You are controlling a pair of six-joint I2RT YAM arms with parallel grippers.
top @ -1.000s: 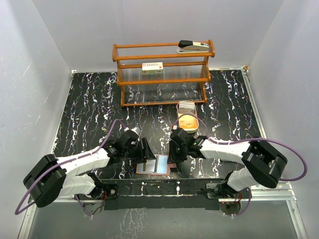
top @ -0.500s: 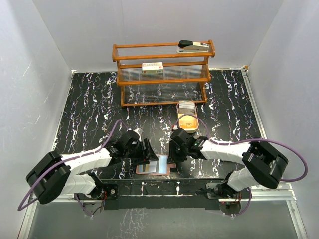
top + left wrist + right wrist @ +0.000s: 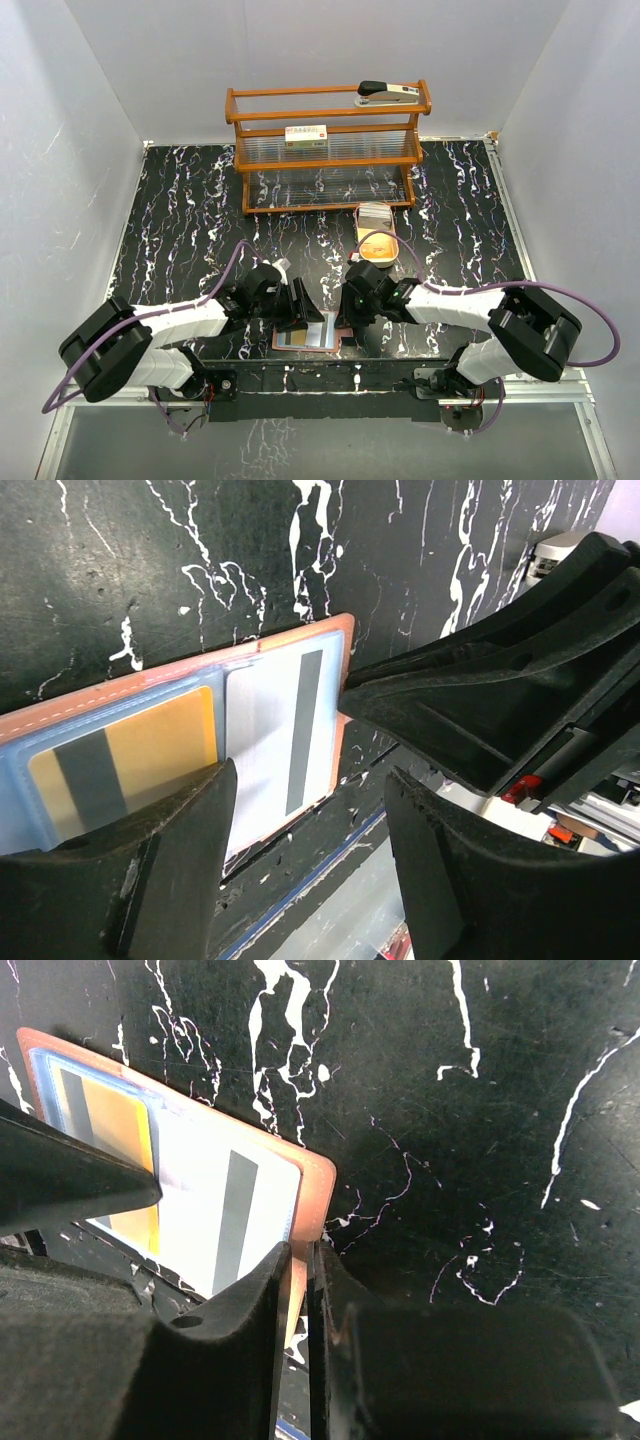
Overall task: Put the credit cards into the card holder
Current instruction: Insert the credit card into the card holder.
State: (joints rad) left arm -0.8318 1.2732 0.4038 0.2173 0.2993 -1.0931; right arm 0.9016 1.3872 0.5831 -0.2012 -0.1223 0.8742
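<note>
Near table (image 3: pixel 150 560) edge: holder (image 3: pixel 300 633) lies open, yellow card (image 3: pixel 150 750) pocketed. Right pincer (image 3: pixel 303 1257) together, clamped on the holder's edge. Left pincer (image 3: pixel 310 800) apart, straddling the white card (image 3: pixel 262 750), which we judge only part seated. Risk: pushing skewed jams the card on the pocket lip, or drags the holder loose from the right grip.

Left claw (image 3: pixel 302 311) has edged right — over the card holder (image 3: pixel 318 338).

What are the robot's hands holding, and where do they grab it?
The right gripper pinches the card holder by its outer edge, near a corner. The left gripper is open above the white card and holds nothing.
</note>
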